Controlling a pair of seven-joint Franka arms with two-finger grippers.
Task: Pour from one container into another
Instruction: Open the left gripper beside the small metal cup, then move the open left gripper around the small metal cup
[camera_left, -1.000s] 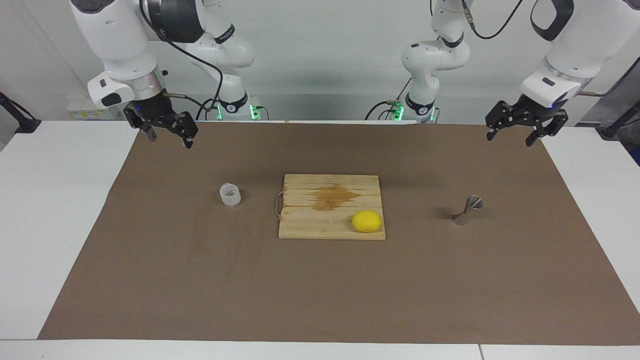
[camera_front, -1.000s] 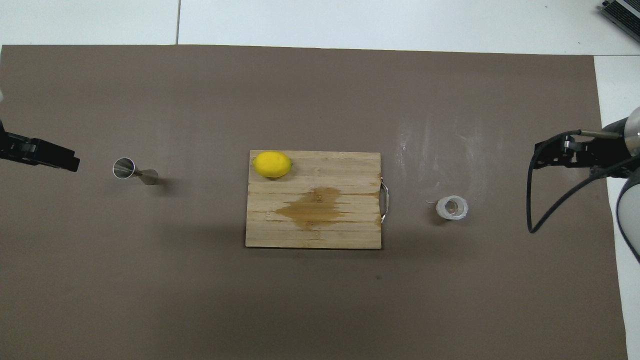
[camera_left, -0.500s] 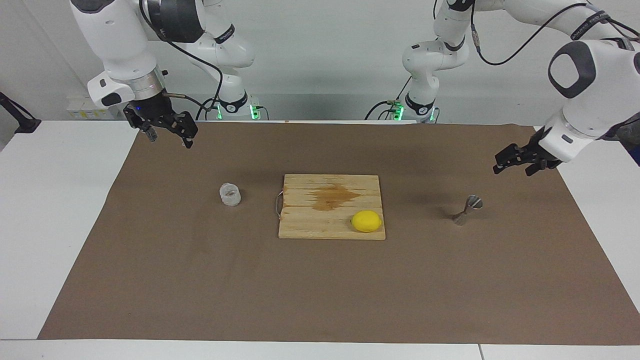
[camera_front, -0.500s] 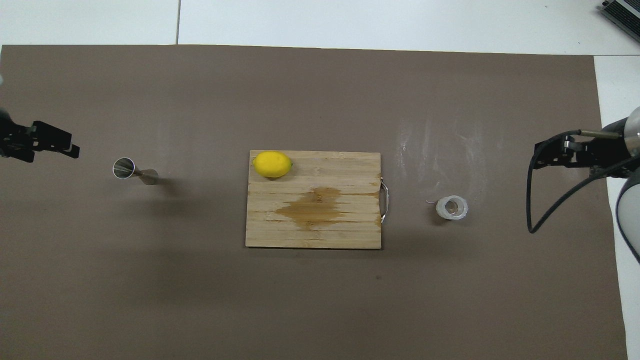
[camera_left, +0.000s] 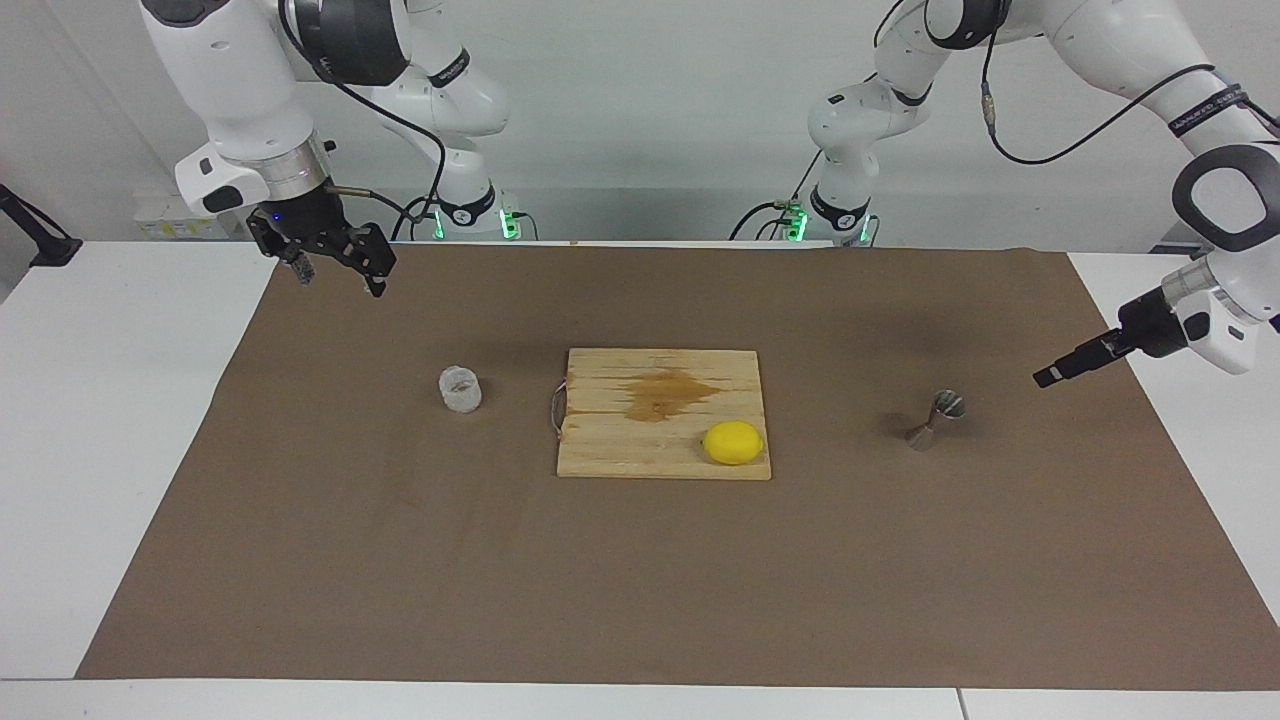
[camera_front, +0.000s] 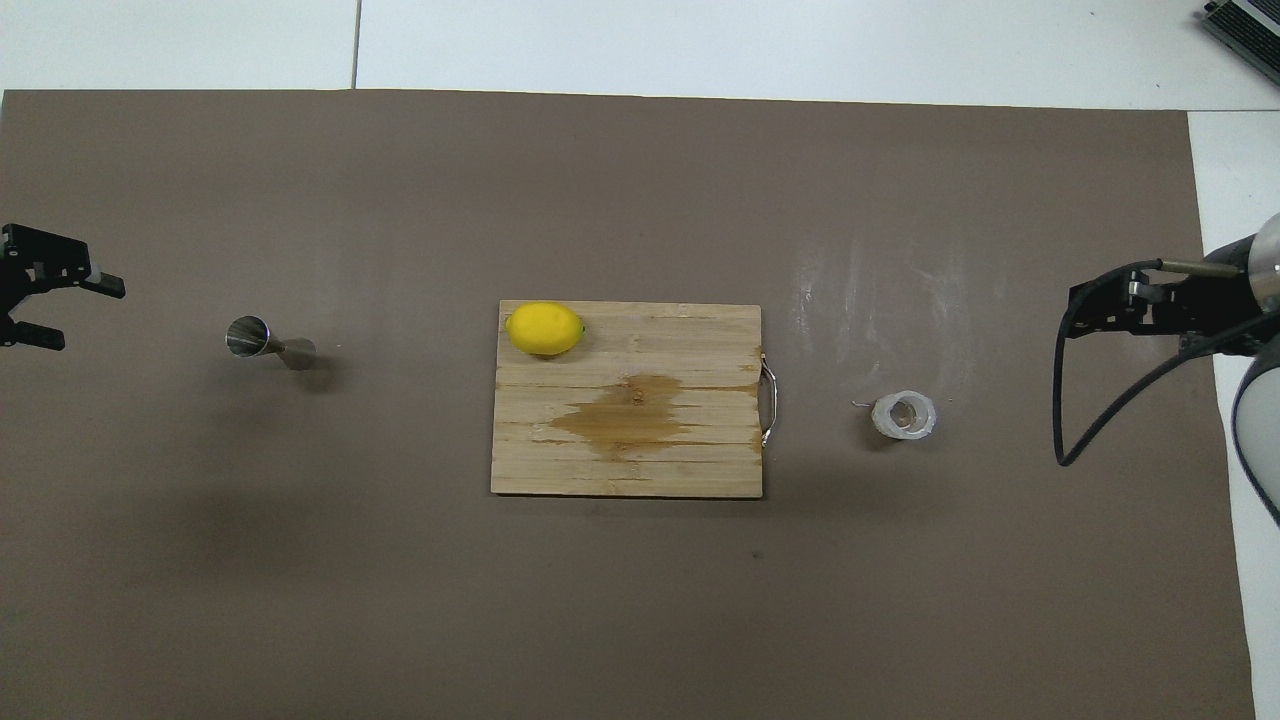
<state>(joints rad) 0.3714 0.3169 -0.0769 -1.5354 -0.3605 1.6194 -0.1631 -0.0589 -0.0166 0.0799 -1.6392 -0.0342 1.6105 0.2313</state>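
A small clear glass cup (camera_left: 460, 389) stands on the brown paper beside the wooden cutting board (camera_left: 640, 440); a metal jigger (camera_left: 936, 420) stands toward the left arm's end of the bench. The left end effector (camera_front: 55, 312) hangs near the jigger, spread wide, empty. The right end effector (camera_left: 335, 258) waits raised, also wide, empty.

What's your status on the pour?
Left gripper open, well above the jigger's height, apart from it. Right gripper open, waiting. Glass cup untouched. Cutting board with lemon between them.
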